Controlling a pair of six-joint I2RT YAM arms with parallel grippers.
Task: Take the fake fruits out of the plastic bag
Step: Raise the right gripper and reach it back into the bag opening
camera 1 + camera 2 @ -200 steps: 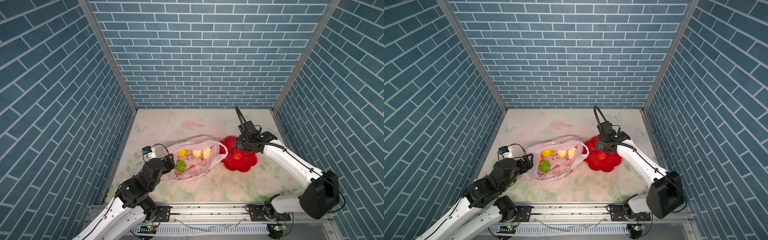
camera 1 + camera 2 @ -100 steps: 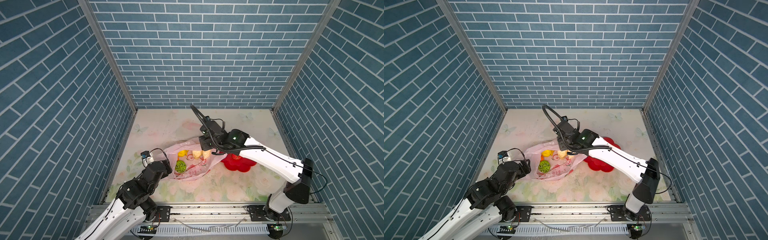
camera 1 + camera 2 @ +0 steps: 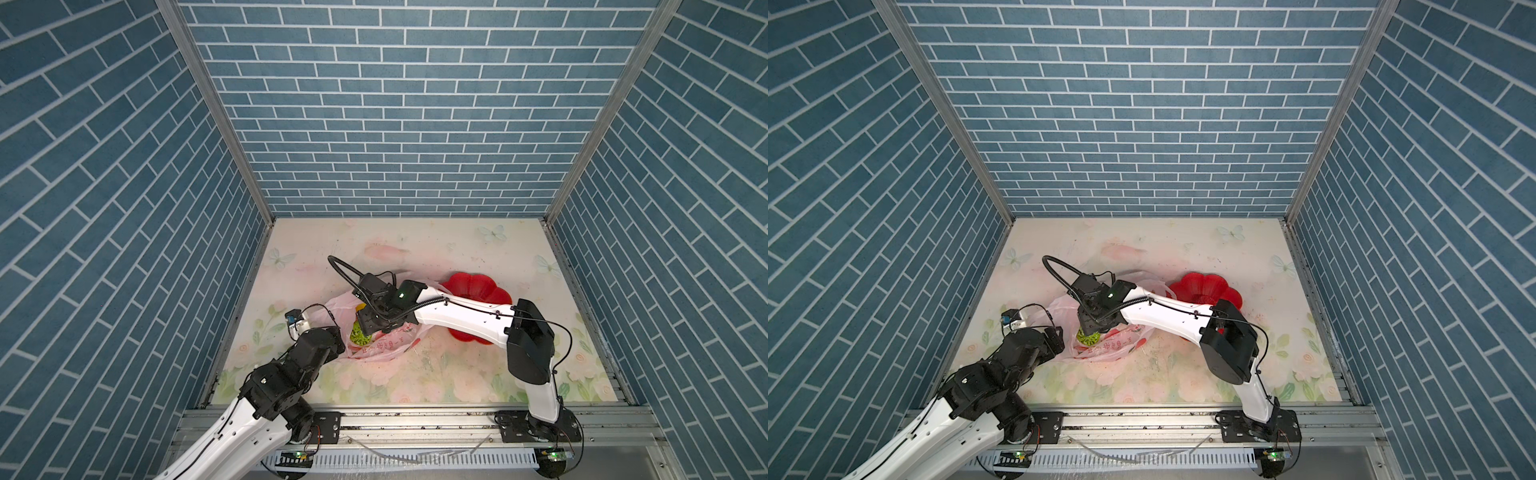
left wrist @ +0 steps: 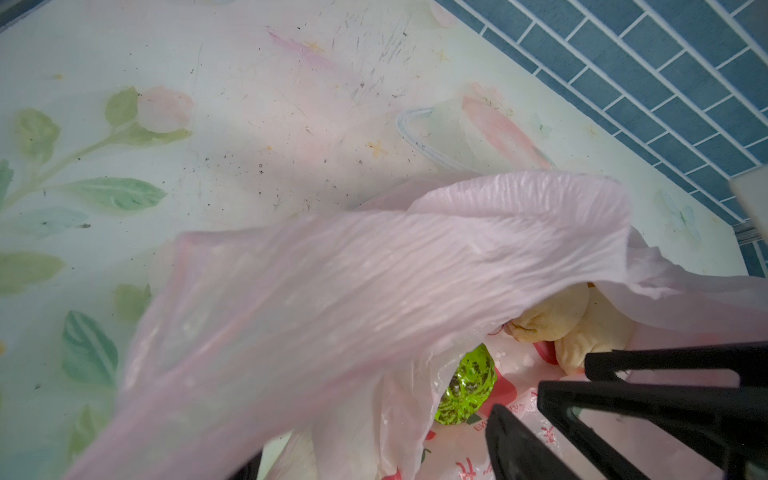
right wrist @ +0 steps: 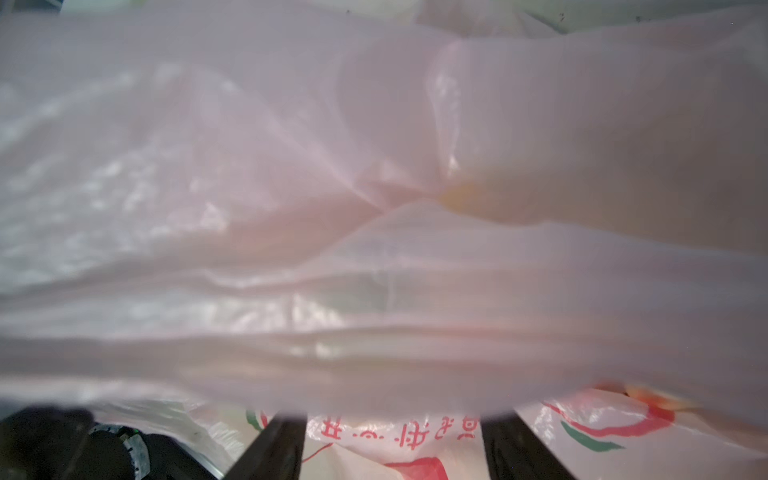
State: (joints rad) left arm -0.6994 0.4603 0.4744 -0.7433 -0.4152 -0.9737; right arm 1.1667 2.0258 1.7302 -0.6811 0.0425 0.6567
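Note:
The pink plastic bag (image 3: 390, 343) (image 3: 1113, 345) lies left of centre on the floral mat. Its film fills the right wrist view (image 5: 374, 208). Inside it show a textured green fruit (image 3: 357, 336) (image 3: 1087, 338) (image 4: 467, 390), two cream fruits (image 4: 552, 316) and a yellow one (image 3: 360, 307). My right gripper (image 3: 366, 327) (image 3: 1089, 327) (image 5: 392, 432) reaches into the bag just above the green fruit, jaws apart. Its black fingers (image 4: 665, 361) lie beside the cream fruits. My left gripper (image 3: 337, 338) (image 3: 1059, 336) (image 4: 374, 444) stands open at the bag's left edge, film draped across it.
A red flower-shaped dish (image 3: 478, 286) (image 3: 1200, 286) sits right of the bag, partly behind my right arm (image 3: 457, 320). Blue brick walls (image 3: 374, 124) close in the mat on three sides. A metal rail (image 3: 415, 419) runs along the front edge.
My right arm has swung left from the red dish to the bag and pushed its gripper in over the green fruit. The left gripper has stayed at the bag's left edge.

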